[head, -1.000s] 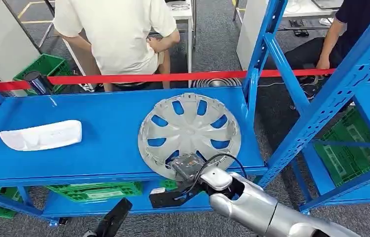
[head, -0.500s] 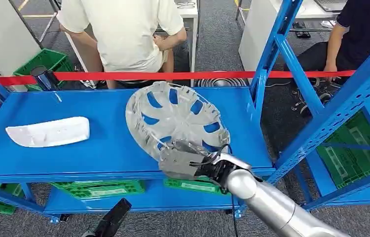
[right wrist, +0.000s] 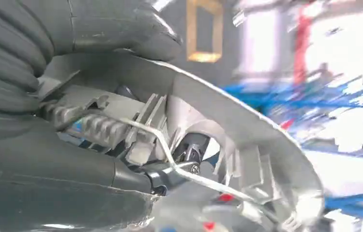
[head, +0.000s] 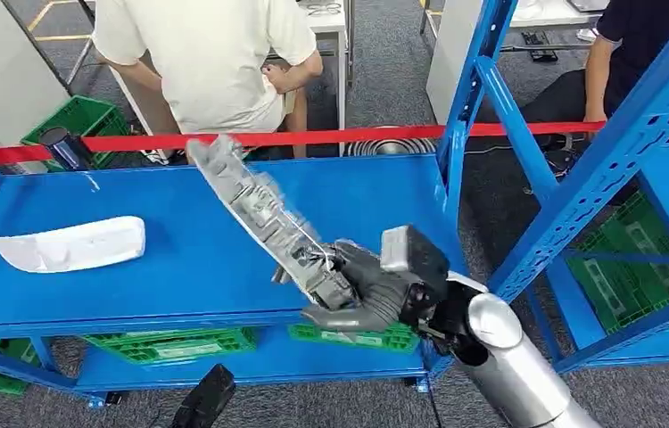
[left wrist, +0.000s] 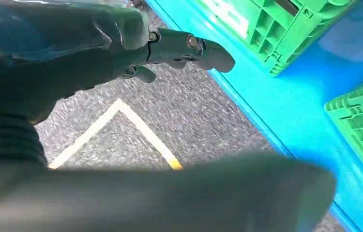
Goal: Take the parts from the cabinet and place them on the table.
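Observation:
A silver hubcap (head: pixel 264 212) stands tilted on edge above the blue cabinet shelf (head: pixel 179 250), seen almost edge-on in the head view. My right hand (head: pixel 358 290) grips its near rim at the shelf's front edge. Close up in the right wrist view, the hubcap's ribbed inner rim (right wrist: pixel 237 145) lies between my right hand's thumb and fingers (right wrist: pixel 73 145). A white moulded part (head: pixel 70 244) lies flat on the shelf's left side. My left hand (left wrist: pixel 136 53) hangs low beside the cabinet over the grey floor, fingers open and holding nothing.
Blue uprights (head: pixel 469 98) frame the shelf on the right. Green crates (head: pixel 179 343) sit on the lower shelf. A red tape (head: pixel 313 138) runs behind the cabinet, with a seated person (head: pixel 215 62) and another person (head: pixel 634 45) beyond it.
My right hand has lifted the hubcap from lying flat on the shelf to nearly upright on edge, swinging its far rim up and to the left. The white part stayed put.

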Controlling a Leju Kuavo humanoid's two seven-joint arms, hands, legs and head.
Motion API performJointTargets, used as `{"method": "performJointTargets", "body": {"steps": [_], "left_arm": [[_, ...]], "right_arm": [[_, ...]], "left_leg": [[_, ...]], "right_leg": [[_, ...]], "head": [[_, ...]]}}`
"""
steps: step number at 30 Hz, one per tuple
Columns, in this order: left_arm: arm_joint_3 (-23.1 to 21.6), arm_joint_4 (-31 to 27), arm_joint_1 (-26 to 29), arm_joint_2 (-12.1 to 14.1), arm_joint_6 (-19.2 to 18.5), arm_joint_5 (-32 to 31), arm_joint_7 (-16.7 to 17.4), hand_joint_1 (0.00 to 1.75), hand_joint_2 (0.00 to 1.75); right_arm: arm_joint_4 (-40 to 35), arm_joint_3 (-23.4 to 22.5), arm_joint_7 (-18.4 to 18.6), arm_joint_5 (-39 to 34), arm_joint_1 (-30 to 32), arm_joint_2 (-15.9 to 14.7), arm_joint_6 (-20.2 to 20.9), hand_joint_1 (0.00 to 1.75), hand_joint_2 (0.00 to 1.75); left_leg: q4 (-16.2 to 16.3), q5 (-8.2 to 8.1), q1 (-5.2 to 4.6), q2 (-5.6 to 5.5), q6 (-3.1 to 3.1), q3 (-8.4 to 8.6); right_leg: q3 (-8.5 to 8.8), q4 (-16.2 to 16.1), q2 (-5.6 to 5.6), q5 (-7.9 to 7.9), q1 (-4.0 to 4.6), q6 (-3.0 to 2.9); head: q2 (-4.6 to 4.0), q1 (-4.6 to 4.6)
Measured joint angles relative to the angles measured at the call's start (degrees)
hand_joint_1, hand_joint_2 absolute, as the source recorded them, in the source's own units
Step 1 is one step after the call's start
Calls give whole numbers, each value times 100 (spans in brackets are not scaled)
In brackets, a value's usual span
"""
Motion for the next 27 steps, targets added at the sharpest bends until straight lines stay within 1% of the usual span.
{"method": "performJointTargets", "body": {"steps": [1, 2, 3, 4, 5, 6, 7, 8, 9, 10, 11, 12, 13, 14, 15, 16, 17, 19, 20, 21, 22, 23, 24, 25, 26, 27], "left_arm": [[11, 2, 7, 2, -2, 13, -20, 0, 175], [20, 4, 13, -4, -8, 34, -59, 0, 175], [29, 7, 39, -2, -9, 79, -84, 0, 175], [37, 9, 58, 5, -9, 103, -103, 0, 175], [46, 7, 67, 2, -4, 129, -116, 0, 175], [61, 7, 84, -2, 2, 142, -127, 0, 175], [70, 7, 85, 0, 11, 162, -129, 0, 175], [83, 7, 93, -8, 17, 179, -132, 0, 175], [94, 7, 107, -17, 18, 181, -131, 0, 175], [109, 7, 118, -24, 20, 188, -132, 0, 175], [116, 7, 129, -28, 20, 195, -132, 0, 175], [123, 9, 140, -30, 20, 203, -134, 0, 175], [131, 7, 148, -33, 24, 232, -134, 0, 175], [133, 7, 153, -35, 39, 240, -140, 0, 175], [138, 7, 161, -44, 55, 247, -160, 0, 175], [147, 7, 165, -43, 61, 260, -175, 0, 175], [155, 7, 178, -43, 63, 280, -188, 0, 175], [166, 7, 213, -43, 123, 319, -175, 0, 175], [188, 9, 219, -41, 196, 371, -110, 0, 175], [216, 7, 231, -54, 249, 404, -57, 0, 175], [247, 9, 235, -59, 275, 433, -1, 0, 175], [276, 13, 241, -59, 280, 450, 70, 0, 175], [295, 20, 251, -52, 280, 450, 131, 0, 175], [302, 40, 273, -50, 313, 420, 234, 0, 175], [300, 59, 297, -52, 365, 402, 299, 0, 175], [300, 70, 316, -54, 406, 383, 334, 0, 175]], "right_arm": [[-51, -31, -4, -127, 55, 24, 80, 175, 175], [-130, -68, -9, -273, 127, 54, 187, 175, 175], [-197, -88, -11, -373, 207, 79, 274, 175, 175], [-287, -116, -9, -531, 271, 105, 392, 175, 175], [-361, -145, -9, -666, 313, 120, 482, 175, 175], [-455, -197, -4, -869, 367, 125, 617, 175, 175], [-514, -228, -4, -972, 385, 129, 701, 175, 175], [-590, -249, -7, -1061, 403, 136, 757, 175, 175], [-634, -252, -7, -1111, 437, 146, 796, 175, 175], [-671, -254, -7, -1185, 480, 155, 853, 175, 175], [-702, -258, -4, -1269, 521, 162, 912, 175, 175], [-745, -260, 4, -1345, 545, 166, 954, 175, 175], [-816, -260, 55, -1433, 556, 173, 1002, 175, 175], [-866, -260, 79, -1490, 555, 182, 1017, 175, 175], [-959, -260, 137, -1592, 553, 214, 1037, 175, 175], [-1023, -260, 179, -1667, 549, 247, 1048, 175, 175], [-1088, -258, 212, -1719, 548, 280, 1056, 175, 175], [-1172, -254, 267, -1787, 553, 315, 1087, 175, 175], [-1220, -252, 291, -1826, 555, 343, 1111, 175, 175], [-1268, -249, 313, -1855, 555, 367, 1133, 175, 175], [-1303, -245, 326, -1891, 561, 389, 1161, 175, 175], [-1336, -243, 341, -1934, 565, 413, 1188, 175, 175], [-1362, -241, 356, -1977, 568, 433, 1216, 175, 175], [-1382, -232, 389, -2025, 580, 461, 1247, 175, 175], [-1390, -221, 415, -2045, 595, 479, 1277, 175, 175], [-1390, -215, 433, -2060, 611, 492, 1284, 175, 175]], "left_leg": [[-56, -35, -38, 5, 24, 23], [-46, -36, -51, 3, 36, -3], [-50, -35, -57, -3, 43, -9], [-68, -16, -66, -12, 79, -9], [-175, 33, -51, -6, 124, 71], [-258, 94, -8, 0, 147, 123], [-266, 115, -4, 5, 179, 122], [-263, 117, -7, 8, 181, 112], [-262, 116, -14, 11, 182, 110], [-260, 115, -20, 9, 182, 108], [-257, 113, -21, 1, 180, 109], [-255, 111, -21, -8, 176, 112], [-239, 104, -21, -24, 167, 111], [-214, 90, -20, -32, 145, 111], [-175, 64, -22, -39, 111, 101], [-106, 19, -83, -39, 66, 57], [-105, 15, -64, -33, 53, 47], [-114, 24, -45, -31, 11, 49], [-91, 4, -44, -34, -18, 46], [-9, -80, -27, -29, -58, -19], [246, -266, -16, -13, -93, -115], [696, -509, 4, -12, -129, -316], [1097, -688, 13, -10, -153, -497], [1628, -876, 21, -7, -174, -749], [1822, -884, 25, -5, -179, -850], [1700, -752, 28, -4, -173, -807]], "right_leg": [[-40, 8, 1, 7, 65, 15], [-57, 5, -3, 15, 25, 29], [-53, -7, -6, 12, 22, 61], [-41, -40, -12, 34, 21, 96], [-16, -73, -13, 38, 60, 141], [-108, 58, -25, -57, 41, 122], [-214, 290, -26, -180, 36, 92], [-485, 881, -28, -427, 19, 44], [-715, 1373, -28, -604, 15, 33], [-884, 1735, -29, -704, 13, 48], [-950, 1855, -30, -698, 7, 93], [-880, 1707, -31, -622, 0, 146], [-615, 1157, -36, -396, -9, 230], [-328, 592, -40, -197, -19, 278], [-65, 90, -52, -49, -19, 288], [15, -2, -49, -50, 10, 214], [-16, 2, -46, -36, 7, 171], [-25, 9, -37, -35, 38, 123], [-17, -17, -38, -13, -22, 73], [-4, -23, -36, -10, -42, 53], [-1, -23, -43, -10, -45, 7], [-4, -22, -42, -13, -39, -4], [-10, -21, -42, -10, -31, -20], [-12, -20, -42, -11, -23, -21], [-10, -18, -40, -12, -20, -21], [-6, -18, -37, -12, -20, -20]], "head": [[0, 9], [0, -11], [0, -9], [0, -9], [0, -9], [0, -2], [0, 18], [0, 28], [0, 26], [0, 26], [0, 28], [0, 28], [0, 28], [0, 28], [0, 33], [0, 28], [0, 22], [0, 24], [0, 26], [0, 24], [0, -7], [0, -4], [0, -4], [0, -4], [0, -4], [0, -4]]}}
